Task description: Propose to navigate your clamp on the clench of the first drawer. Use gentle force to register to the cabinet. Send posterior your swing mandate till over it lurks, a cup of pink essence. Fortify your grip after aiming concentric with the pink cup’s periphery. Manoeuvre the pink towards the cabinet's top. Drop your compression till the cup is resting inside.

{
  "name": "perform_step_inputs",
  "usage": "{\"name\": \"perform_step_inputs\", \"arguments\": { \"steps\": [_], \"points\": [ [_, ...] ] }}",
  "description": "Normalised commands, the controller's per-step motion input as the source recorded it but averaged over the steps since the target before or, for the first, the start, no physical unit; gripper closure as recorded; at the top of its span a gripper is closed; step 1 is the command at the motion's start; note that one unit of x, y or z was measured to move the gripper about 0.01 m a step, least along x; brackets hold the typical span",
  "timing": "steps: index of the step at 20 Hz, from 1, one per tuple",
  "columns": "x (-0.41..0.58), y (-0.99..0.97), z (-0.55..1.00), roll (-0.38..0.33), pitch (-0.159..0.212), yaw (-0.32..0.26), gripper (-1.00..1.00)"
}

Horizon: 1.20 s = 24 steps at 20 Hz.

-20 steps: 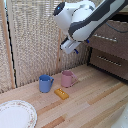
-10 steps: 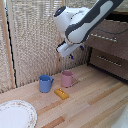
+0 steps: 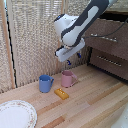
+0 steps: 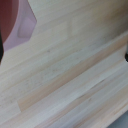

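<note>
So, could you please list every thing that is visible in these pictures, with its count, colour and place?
pink cup: one, dusty pink, on the table below the claw; also at the wrist view's edge.
blue mug: one, blue, on the exterior view's left of the pink cup.
small block: one, orange-yellow, lying in front of the two mugs.
plate: one, white with patterned rim, at the table's near corner, exterior view's left.
cabinet: one, dark brown, silver bar handles, exterior view's right.
reed screen: pale woven, behind the table.
table: one, light wood.
claw: one, white with dark fingers, hanging above the pink cup, holding nothing.
</note>
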Motion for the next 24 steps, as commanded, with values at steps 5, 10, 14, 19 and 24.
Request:
{"name": "perform_step_inputs", "arguments": {
  "steps": [5,10,14,19,24],
  "points": [
    [0.178,-0.08,-0.25,0.242,0.11,-0.042,-1.0],
    [0.005,-0.05,-0.36,0.213,0.08,-0.015,-1.0],
    [0.078,-0.19,-0.47,0.19,0.005,0.0,-1.0],
    [0.203,-0.26,-0.43,0.208,-0.082,0.0,-1.0],
    [0.024,-0.11,-0.18,0.168,-0.128,0.003,1.0]
  ]
}}
